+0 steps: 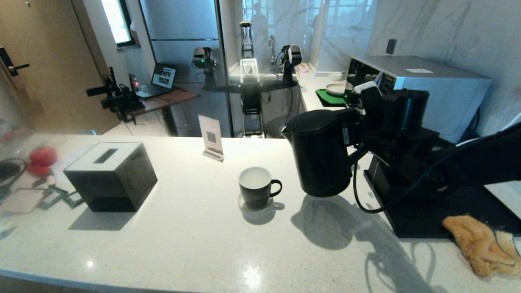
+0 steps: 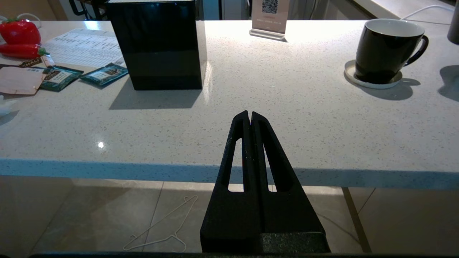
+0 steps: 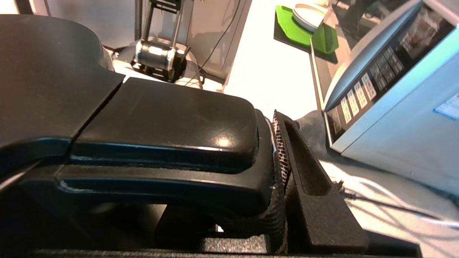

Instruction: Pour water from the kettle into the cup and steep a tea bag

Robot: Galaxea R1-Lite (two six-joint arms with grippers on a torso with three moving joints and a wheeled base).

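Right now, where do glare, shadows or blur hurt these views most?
Head view: bright glare on the countertop; the kettle and cup cast dark shadows toward the camera; left edge is soft. Left wrist view: sharp, a small glint beside the shut left gripper. Right wrist view: the kettle handle fills the picture, and the background is blown out.

Matte blk kettle (image 1: 321, 154) upright, lid shut, raised just right of blk mug (image 1: 255, 188), white inside, on coaster.

Kitchen: fridge (image 1: 183, 36), microwave (image 1: 427, 87), counter (image 1: 183, 236).
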